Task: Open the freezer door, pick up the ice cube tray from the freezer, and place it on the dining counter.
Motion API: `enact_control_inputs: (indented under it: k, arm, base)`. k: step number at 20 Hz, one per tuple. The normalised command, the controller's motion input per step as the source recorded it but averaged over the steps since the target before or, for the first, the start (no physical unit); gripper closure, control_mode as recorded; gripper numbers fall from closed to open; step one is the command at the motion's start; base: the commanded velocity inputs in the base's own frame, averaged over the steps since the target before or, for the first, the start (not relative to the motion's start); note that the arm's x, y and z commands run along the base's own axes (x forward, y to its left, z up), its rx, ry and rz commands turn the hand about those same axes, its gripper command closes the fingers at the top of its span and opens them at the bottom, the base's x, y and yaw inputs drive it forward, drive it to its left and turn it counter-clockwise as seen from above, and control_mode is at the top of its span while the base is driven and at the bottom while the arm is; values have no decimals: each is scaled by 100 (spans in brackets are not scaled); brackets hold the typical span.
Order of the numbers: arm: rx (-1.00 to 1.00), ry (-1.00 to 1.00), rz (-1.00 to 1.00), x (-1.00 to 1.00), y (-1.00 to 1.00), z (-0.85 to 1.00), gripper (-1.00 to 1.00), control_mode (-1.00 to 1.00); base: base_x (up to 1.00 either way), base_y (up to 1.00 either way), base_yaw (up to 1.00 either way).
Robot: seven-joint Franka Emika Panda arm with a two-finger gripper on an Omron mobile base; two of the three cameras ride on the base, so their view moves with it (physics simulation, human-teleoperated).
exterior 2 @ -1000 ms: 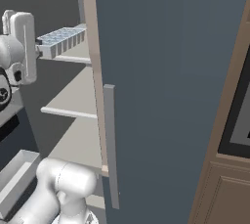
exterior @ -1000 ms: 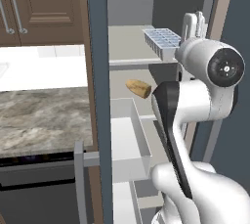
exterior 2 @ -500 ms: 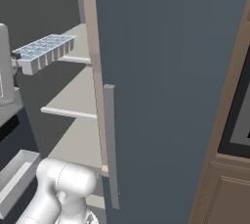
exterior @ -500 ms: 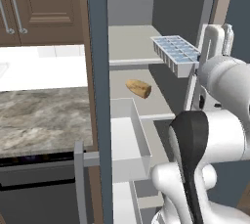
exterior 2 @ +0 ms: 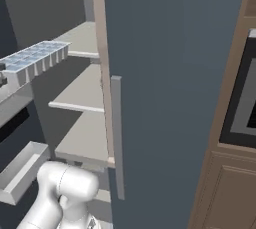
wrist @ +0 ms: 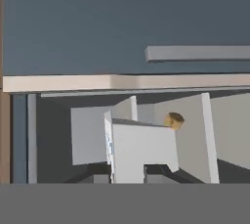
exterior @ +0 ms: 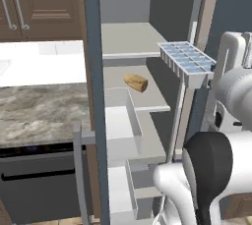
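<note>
The ice cube tray [exterior: 187, 61] is out of the freezer [exterior: 129, 47] and in the air, just in front of the open compartment and level with its upper shelf [exterior: 129, 40], so that shelf serves as the landmark for everything else. The tray is held by one short end, its long body sticking out flat toward the shelf with the cells facing up, which seems sensible: a level carry keeps the cells upright on the way to the dining counter. The right base view shows the same tray [exterior 2: 35, 59] at the left edge, again beside that shelf [exterior 2: 77, 37]. The gripper [wrist: 128, 181] appears narrowly closed on the tray's near end; in the hand view the pale tray [wrist: 141, 152] rises edge-on right between the fingertips, though the contact itself is cropped at the bottom, so the grip is a fair reading rather than a plain sight. One shelf below, the brown food item [exterior: 136, 82] lies well clear of the tray. The freezer door [exterior: 92, 101] stands swung wide to the left of the shelf, edge-on to the camera, leaving the opening free. The lift looks done; what remains is turning away and carrying the tray to the dining counter.
</note>
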Motion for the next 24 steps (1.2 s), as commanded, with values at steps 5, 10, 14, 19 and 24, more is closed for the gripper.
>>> enact_control_inputs:
  k: [5,10,14,19,24]
  arm:
    - [0,0,0,0,0,0,100,100]
    - [0,0,0,0,0,0,100,100]
    - [0,0,0,0,0,0,100,100]
    - [0,0,0,0,0,0,100,100]
    - [0,0,0,0,0,0,100,100]
  base:
    - [-99,-43,-13]
    - [-87,-43,-39]
    - [-54,-44,-62]
    - [-30,-24,-74]
    - [-1,-7,-88]
